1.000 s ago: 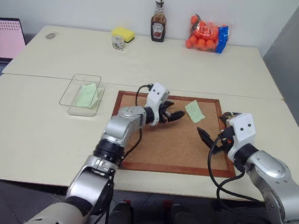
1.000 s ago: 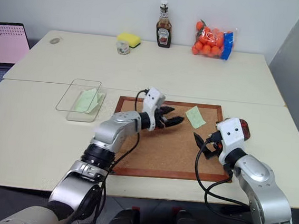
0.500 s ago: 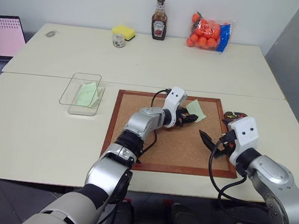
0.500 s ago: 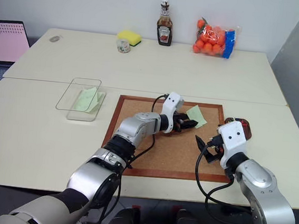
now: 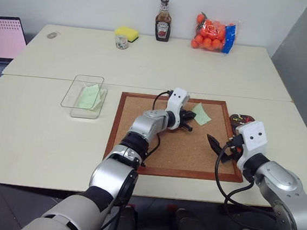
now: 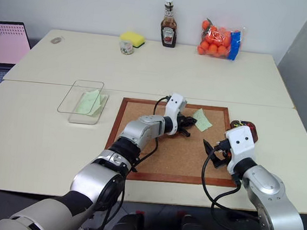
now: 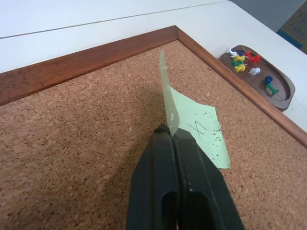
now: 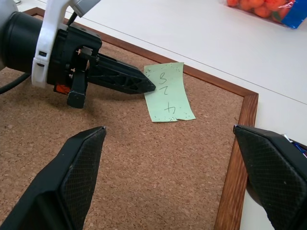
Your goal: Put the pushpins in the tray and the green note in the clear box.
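Corkboard (image 5: 170, 144) lies mostly bare; left hand (image 7: 170, 135) pinches the green note (image 7: 204, 136) by its edge near the far frame. Right hand (image 8: 172, 167) hangs spread. Pushpins (image 7: 247, 62) fill the tray (image 7: 283, 96) just beyond.

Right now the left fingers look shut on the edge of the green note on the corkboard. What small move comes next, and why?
Probably lift the left gripper a little, peeling the green note off the corkboard. Its fingers are shut on the note's near edge, which already curls up, while the far end lies flat. The pushpins sit in the tray, so nothing seems to pin it. The clear box comes after.
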